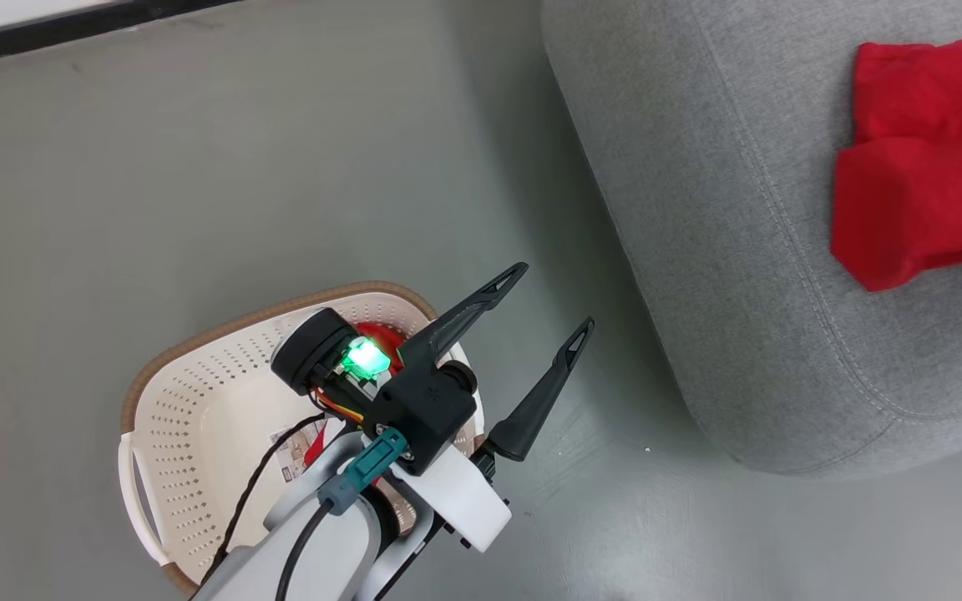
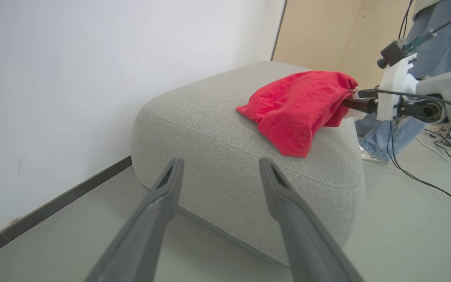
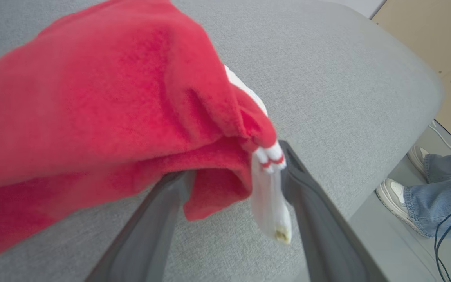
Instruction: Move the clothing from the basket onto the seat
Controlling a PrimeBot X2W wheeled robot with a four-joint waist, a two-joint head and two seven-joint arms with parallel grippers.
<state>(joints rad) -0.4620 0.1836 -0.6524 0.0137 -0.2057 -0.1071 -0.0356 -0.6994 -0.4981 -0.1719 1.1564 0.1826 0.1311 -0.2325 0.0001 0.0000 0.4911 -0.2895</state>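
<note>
A red garment [image 1: 924, 167] lies on the grey seat [image 1: 698, 209]. Seen from the right wrist, that garment [image 3: 92, 98] drapes over my right gripper [image 3: 235, 160], whose fingers stand wide apart and open; a white tag [image 3: 268, 199] hangs between them. The left wrist view shows one right finger [image 2: 360, 104] reaching under the garment [image 2: 300, 105] on the seat [image 2: 210, 137]. My left gripper [image 1: 556, 294] hangs open above the cream basket [image 1: 197, 342], holding nothing. A patch of red clothing [image 1: 382, 334] shows inside the basket, mostly hidden by my left wrist.
The basket stands on grey floor, left of the seat. A white wall with a dark baseboard [image 2: 65, 199] runs behind. A person's jeans legs and shoes [image 3: 437, 196] stand beside the seat's far side, with cables [image 2: 425, 176] on the floor there.
</note>
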